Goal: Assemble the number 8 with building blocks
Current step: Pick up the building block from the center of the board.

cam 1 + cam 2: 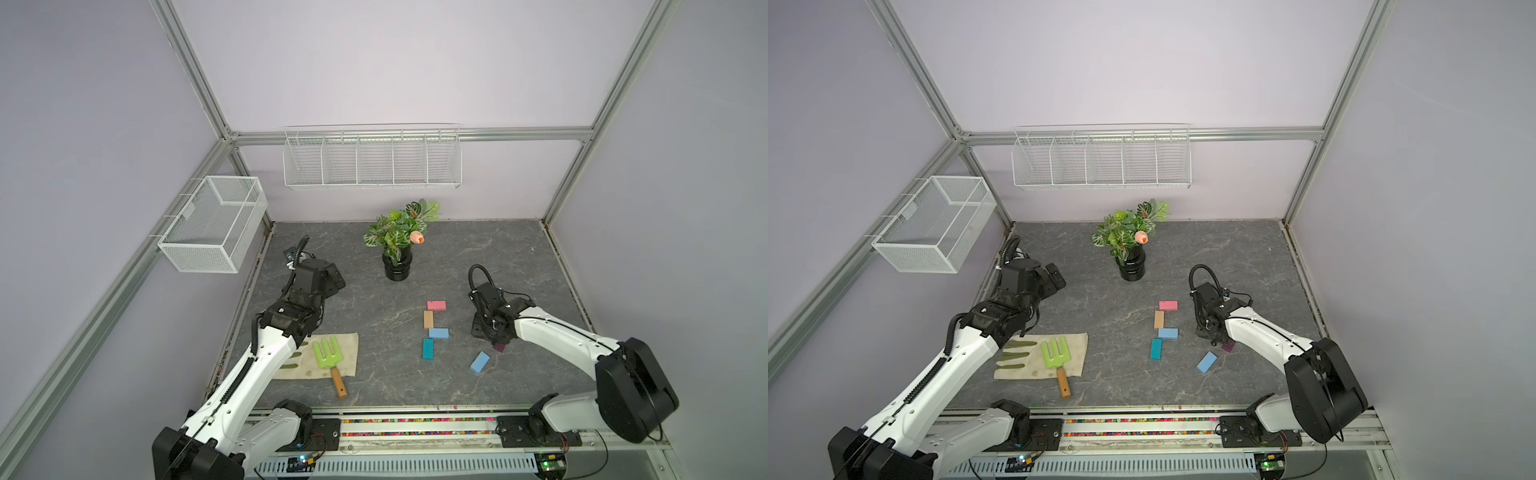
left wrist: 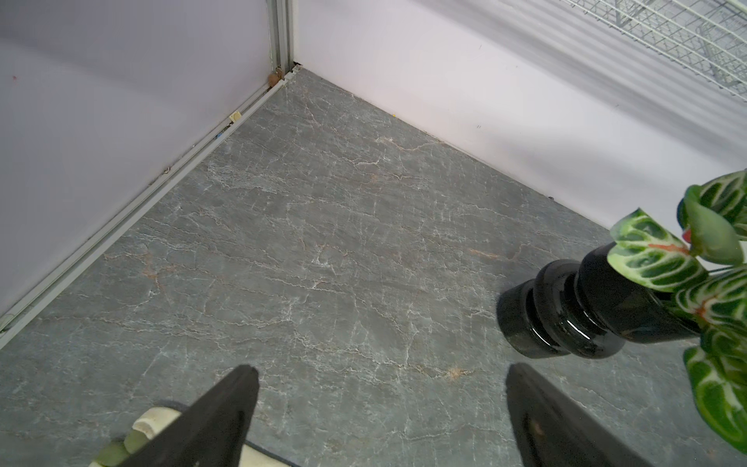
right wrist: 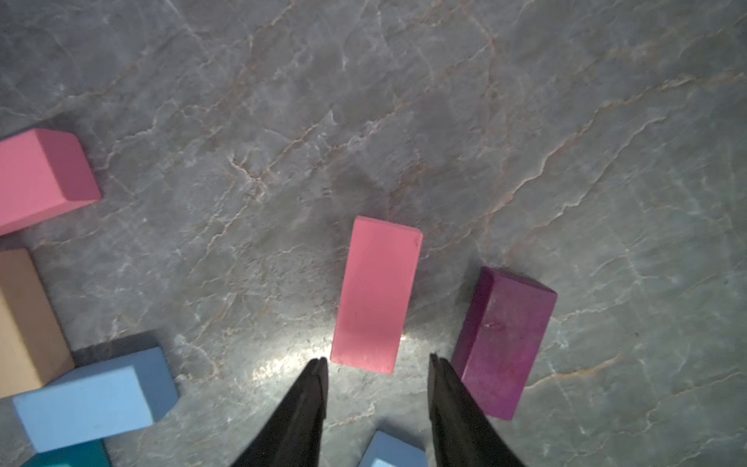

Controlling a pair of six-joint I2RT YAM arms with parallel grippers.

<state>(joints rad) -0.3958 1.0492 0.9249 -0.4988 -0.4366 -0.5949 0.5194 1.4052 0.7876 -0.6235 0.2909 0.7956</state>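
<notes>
The right pincer (image 3: 378,361) stood open and gripped nothing. Its jaws were poised at either side of the near end of the loose pink block (image 3: 376,295), which lay flat on the tabletop (image 3: 404,101).

Hazards, as judged:
- The jaw gap looked only slightly wider than the block, and the block lay slightly skewed to the jaws. A descent could land a jaw on its top face, or closing could twist it.
- The dark purple block (image 3: 505,343) lay just beside the pink one, close to one jaw. That jaw could strike or push it.
- The loose light blue block (image 1: 480,362) lay near, on the robot's side.
- The number 8 was incomplete. The placed pink block (image 1: 436,306), tan block (image 1: 428,319), placed light blue block (image 1: 439,333) and teal block (image 1: 428,348) lay close together. A careless set-down could knock them out of line.

The left pincer (image 2: 380,376) was open and empty, well apart from the blocks.

Containers: the mesh basket (image 1: 212,224) and the wire rack (image 1: 372,160) on the walls appeared empty. The black vase (image 1: 397,268) held a plant (image 1: 399,226).
</notes>
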